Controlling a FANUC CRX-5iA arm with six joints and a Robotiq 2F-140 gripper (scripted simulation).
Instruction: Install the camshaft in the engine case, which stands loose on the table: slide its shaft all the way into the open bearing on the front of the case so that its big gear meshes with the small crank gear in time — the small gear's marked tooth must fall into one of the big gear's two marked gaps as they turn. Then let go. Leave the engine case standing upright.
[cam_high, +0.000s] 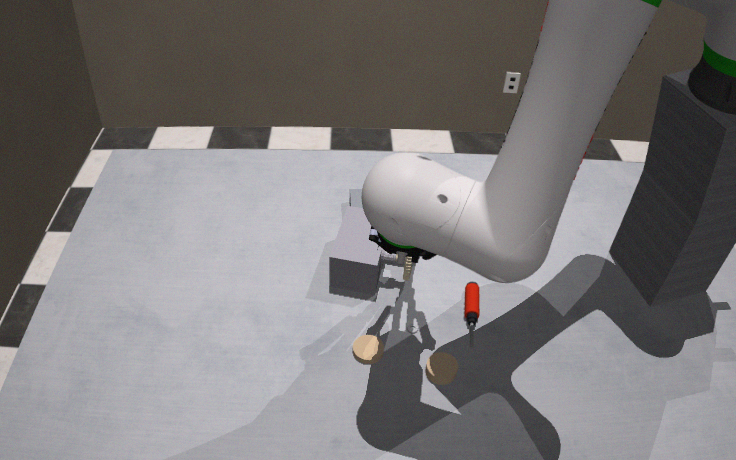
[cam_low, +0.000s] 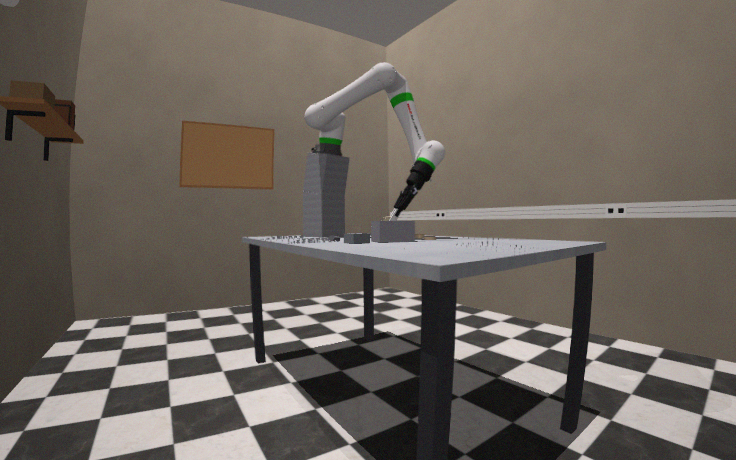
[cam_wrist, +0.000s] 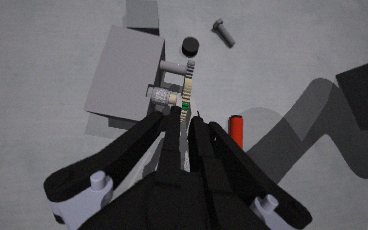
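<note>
The grey engine case (cam_wrist: 125, 72) stands upright on the table, and it also shows in the top view (cam_high: 355, 254) and the exterior view (cam_low: 391, 230). On its front a short grey shaft carries the small crank gear (cam_wrist: 190, 67). My gripper (cam_wrist: 183, 104) is shut on the rim of the camshaft's tan big gear (cam_wrist: 187, 95), near a green mark (cam_wrist: 185, 106). The camshaft's speckled shaft (cam_wrist: 161, 95) points at the case front and reaches it. I cannot tell how deep it sits. The big gear's teeth lie right against the small gear. The arm's wrist hides most of this in the top view.
A red screwdriver (cam_high: 471, 303) lies right of the case. Two tan discs (cam_high: 367, 348) (cam_high: 441, 368) lie nearer the front. A black round cap (cam_wrist: 190, 46), a grey bolt (cam_wrist: 224, 31) and a small grey block (cam_wrist: 141, 13) lie beyond the case. The robot's pedestal (cam_high: 673, 189) stands at the right.
</note>
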